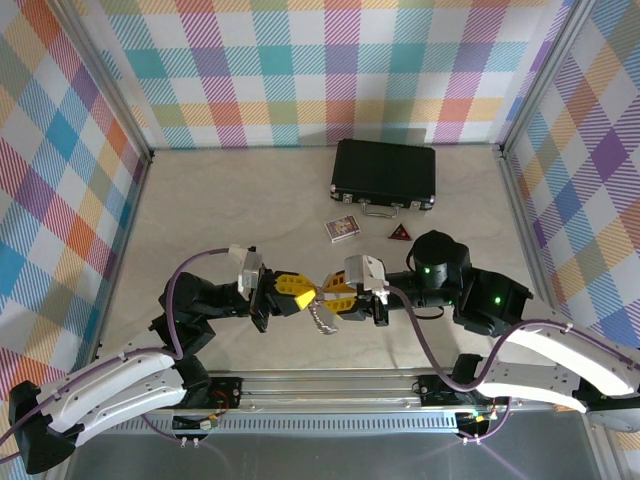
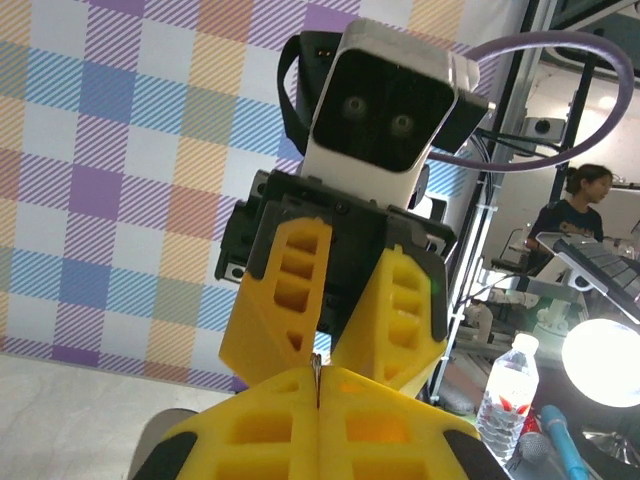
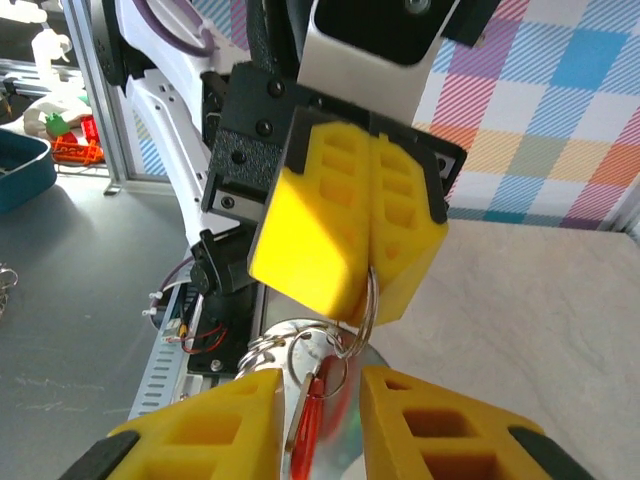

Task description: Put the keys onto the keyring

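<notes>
Pinching the keyring [image 3: 268, 350] between the left gripper's [image 3: 368, 280] pressed-together fingers [image 3: 320, 230], steadying it above the tabletop's [image 1: 200, 220] near edge; right gripper's [image 3: 320, 375] fingers [image 3: 210, 430] spread around the red key [image 3: 308, 430], about to close on it.

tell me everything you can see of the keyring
The keyring is a thin silver metal loop with a bumpy, chain-like look. The left gripper's shut yellow fingers pinch its top, and it hangs down between the two arms. A red key dangles by it, in the gap between the right gripper's fingers.
</notes>
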Controlling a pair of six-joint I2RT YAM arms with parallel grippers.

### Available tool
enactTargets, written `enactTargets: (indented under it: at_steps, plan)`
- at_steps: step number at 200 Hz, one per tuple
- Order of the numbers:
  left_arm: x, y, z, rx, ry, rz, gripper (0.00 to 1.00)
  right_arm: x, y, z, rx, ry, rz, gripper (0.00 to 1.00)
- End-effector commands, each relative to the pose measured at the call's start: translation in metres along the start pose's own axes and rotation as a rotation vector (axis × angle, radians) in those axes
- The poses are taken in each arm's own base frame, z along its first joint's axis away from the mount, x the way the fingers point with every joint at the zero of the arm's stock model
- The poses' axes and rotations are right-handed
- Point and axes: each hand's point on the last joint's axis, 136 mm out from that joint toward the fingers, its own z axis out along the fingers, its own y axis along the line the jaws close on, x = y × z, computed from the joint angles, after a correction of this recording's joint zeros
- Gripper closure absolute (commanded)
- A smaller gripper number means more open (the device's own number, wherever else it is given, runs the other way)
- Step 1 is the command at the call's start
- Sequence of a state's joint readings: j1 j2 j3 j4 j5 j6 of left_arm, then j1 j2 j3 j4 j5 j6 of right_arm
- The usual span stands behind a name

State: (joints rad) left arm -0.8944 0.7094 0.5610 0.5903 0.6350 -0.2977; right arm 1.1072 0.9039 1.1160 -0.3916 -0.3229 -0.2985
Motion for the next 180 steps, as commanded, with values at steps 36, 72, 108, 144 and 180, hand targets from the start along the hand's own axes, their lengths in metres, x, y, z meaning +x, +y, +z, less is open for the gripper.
enactTargets:
  at_steps: [36,72,108,144,180]
  plan:
    - [-0.008,-0.005,-0.001,0.006,-0.016,0.043,1.0,-0.008,-0.005,0.006,0.019,-0.032,-0.006,0.75]
    - [-0.007,-0.005,0.0,0.009,-0.009,0.047,1.0,-0.005,-0.007,0.011,0.019,-0.021,-0.006,0.77]
    - [-0.005,-0.004,0.0,0.007,-0.001,0.044,1.0,-0.005,-0.008,0.011,0.023,-0.016,-0.01,0.9]
    - [0.001,-0.003,0.0,-0.015,0.08,0.057,1.0,0.001,-0.009,0.011,0.026,0.028,-0.014,1.0]
    - [0.018,0.0,-0.008,-0.073,0.335,0.116,0.96,0.006,-0.008,0.009,0.006,0.113,-0.01,1.0]
